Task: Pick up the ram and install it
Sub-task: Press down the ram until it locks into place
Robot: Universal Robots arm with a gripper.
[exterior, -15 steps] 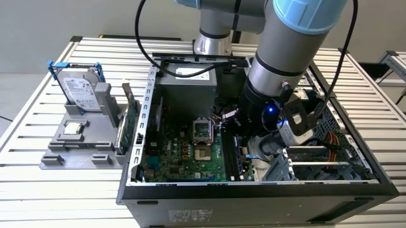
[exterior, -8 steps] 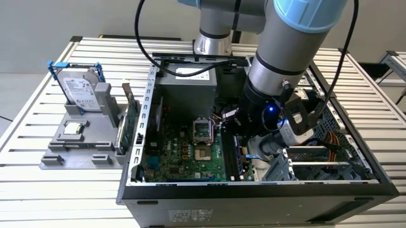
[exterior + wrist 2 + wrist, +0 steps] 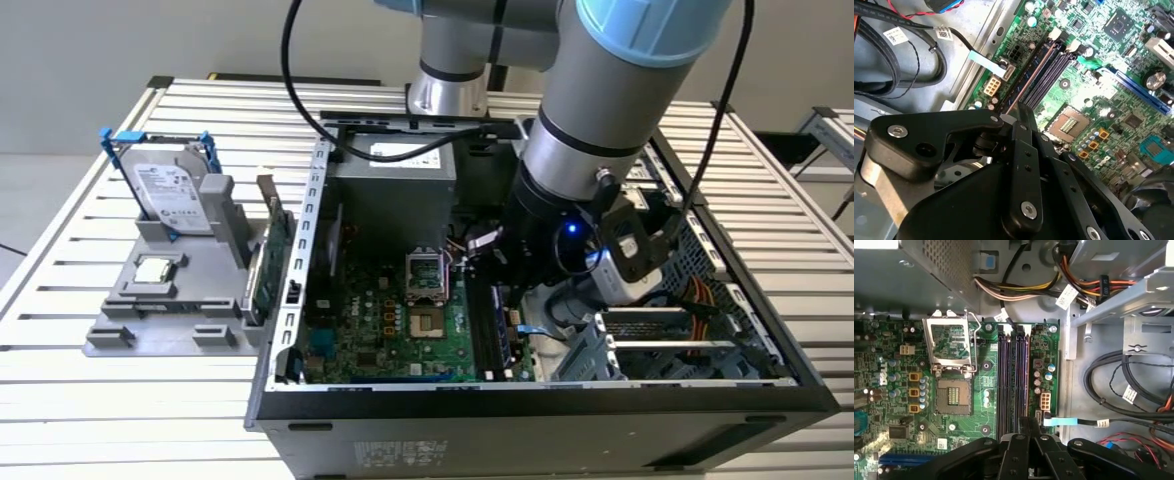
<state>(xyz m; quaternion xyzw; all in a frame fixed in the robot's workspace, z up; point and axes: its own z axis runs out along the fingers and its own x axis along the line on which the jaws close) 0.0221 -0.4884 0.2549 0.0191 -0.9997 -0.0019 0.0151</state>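
Nearest in the exterior view stood the black front wall of the open computer case (image 3: pixel 534 420), resting on a slatted metal counter (image 3: pixel 134 400). Toward the exterior view's left, beside the case, a grey fixture (image 3: pixel 120 335) carried an upright hard drive (image 3: pixel 174 195), a small square processor chip (image 3: pixel 156 268) and a green expansion card (image 3: pixel 274 265) standing on edge just beside the case wall. Inside the case lay the green motherboard (image 3: pixel 374 330) with its open processor socket (image 3: pixel 954 395). Right of the socket ran the row of dark memory slots (image 3: pixel 1004 375), and the ram (image 3: pixel 1020 375) stood edge-up in one of them, reaching toward the far latch. The end effector (image 3: pixel 1025 421) hung over about the middle of the ram's length with its fingers drawn narrow, close together at the strip's top edge; whether they pinched it or only pressed on it could not be told. Farther toward the exterior view's right, black cables (image 3: pixel 1124 390) curled on the case floor beside a metal drive cage (image 3: pixel 681 345)
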